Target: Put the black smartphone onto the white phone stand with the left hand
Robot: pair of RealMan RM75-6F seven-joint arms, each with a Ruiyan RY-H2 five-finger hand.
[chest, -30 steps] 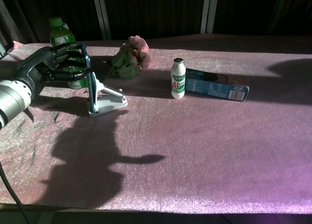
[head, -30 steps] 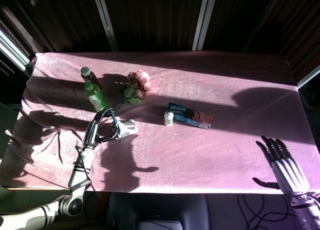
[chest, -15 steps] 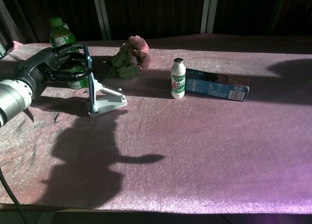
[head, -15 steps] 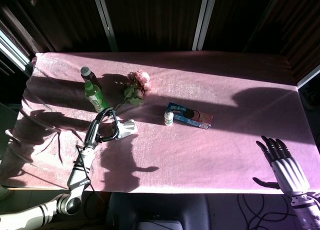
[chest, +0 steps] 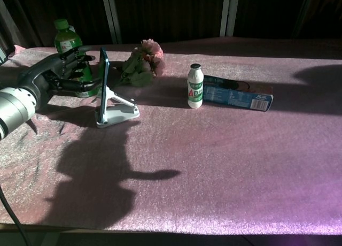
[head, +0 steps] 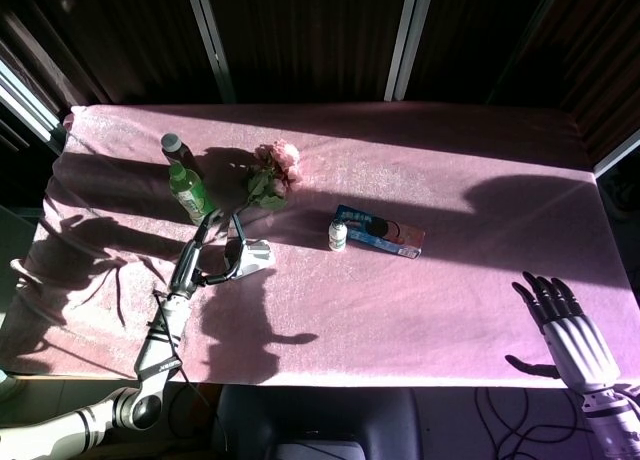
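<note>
The black smartphone (chest: 103,80) stands on edge in the white phone stand (chest: 122,112), leaning against its back prop, left of the table's middle. My left hand (chest: 64,75) is just to the left of it, fingers spread and stretched towards the phone, holding nothing. From above, the left hand (head: 198,248) lies beside the phone (head: 236,246) and the stand (head: 259,252). My right hand (head: 568,328) hovers over the table's front right edge, fingers spread and empty; only the head view shows it.
A green bottle (chest: 66,40) stands just behind my left hand. Pink flowers (chest: 144,60) lie behind the stand. A small white bottle (chest: 195,86) and a blue box (chest: 238,95) sit mid-table. The pink cloth (chest: 214,166) covers the table.
My left hand held the phone upright at the stand; now the phone leans back on the stand and the fingers have come off it and spread. The right hand has not moved.
</note>
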